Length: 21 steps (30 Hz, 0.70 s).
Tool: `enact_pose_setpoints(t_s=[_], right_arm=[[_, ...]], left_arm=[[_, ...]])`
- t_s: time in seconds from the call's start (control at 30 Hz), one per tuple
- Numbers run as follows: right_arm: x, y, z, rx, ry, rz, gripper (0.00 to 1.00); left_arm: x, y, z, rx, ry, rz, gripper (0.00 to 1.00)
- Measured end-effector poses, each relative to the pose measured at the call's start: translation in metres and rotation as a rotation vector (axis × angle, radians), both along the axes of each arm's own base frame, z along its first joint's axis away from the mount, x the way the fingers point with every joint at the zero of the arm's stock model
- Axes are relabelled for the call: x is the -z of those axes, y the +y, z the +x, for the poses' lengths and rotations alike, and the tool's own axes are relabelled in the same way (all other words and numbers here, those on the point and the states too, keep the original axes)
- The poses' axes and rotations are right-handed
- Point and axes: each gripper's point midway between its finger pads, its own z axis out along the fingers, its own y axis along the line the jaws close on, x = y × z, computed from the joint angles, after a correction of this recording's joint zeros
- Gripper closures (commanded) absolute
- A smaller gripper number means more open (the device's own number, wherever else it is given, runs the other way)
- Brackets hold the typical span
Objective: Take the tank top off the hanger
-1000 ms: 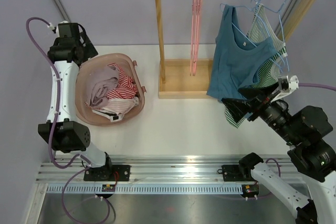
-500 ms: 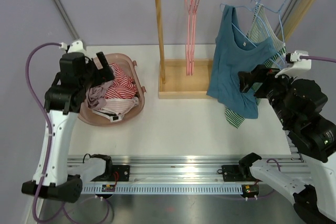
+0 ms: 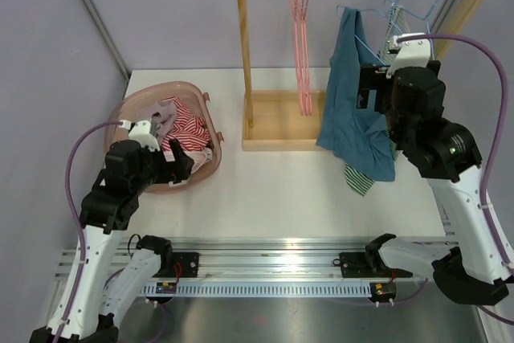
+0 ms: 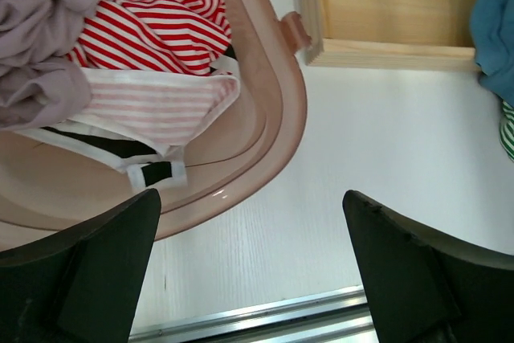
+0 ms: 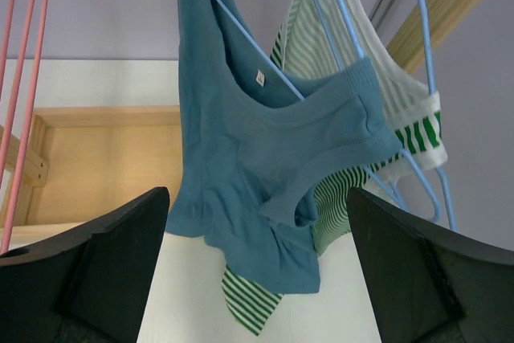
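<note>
Small white tag (image 5: 260, 77) in the neck of the blue tank top (image 5: 257, 142), too small to read. R claw (image 5: 253, 198), apart & empty, has moved toward the rack vs 0.5 s ago; top is on its hanger (image 5: 241, 26) straight ahead. L claw (image 4: 250, 198), apart & empty, has pulled back; basket (image 4: 273, 94) ahead-left on the counter (image 4: 385, 142).

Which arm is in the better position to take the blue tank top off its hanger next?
Right. The right gripper, fingers open, faces the blue tank top from close by. The left gripper hangs by the laundry basket, across the table.
</note>
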Motion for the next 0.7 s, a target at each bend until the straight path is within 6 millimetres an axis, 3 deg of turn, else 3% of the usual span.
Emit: enact_pose_setpoints(t_s=[0.13, 0.3, 0.6, 0.7], right_arm=[[-0.022, 0.003, 0.024, 0.000, -0.009, -0.055, 0.00], [-0.049, -0.015, 0.059, 0.040, -0.034, -0.056, 0.01], [-0.036, -0.025, 0.116, 0.024, 0.050, -0.076, 0.04], [-0.024, -0.029, 0.128, 0.013, 0.089, -0.071, 0.11]], left_arm=[[0.004, -0.012, -0.007, 0.075, -0.045, -0.040, 0.01], [0.006, -0.020, -0.007, 0.114, -0.062, -0.060, 0.01], [0.004, -0.025, -0.004, 0.138, -0.075, -0.075, 0.01], [0.004, -0.026, -0.004, 0.142, -0.072, -0.076, 0.01]])
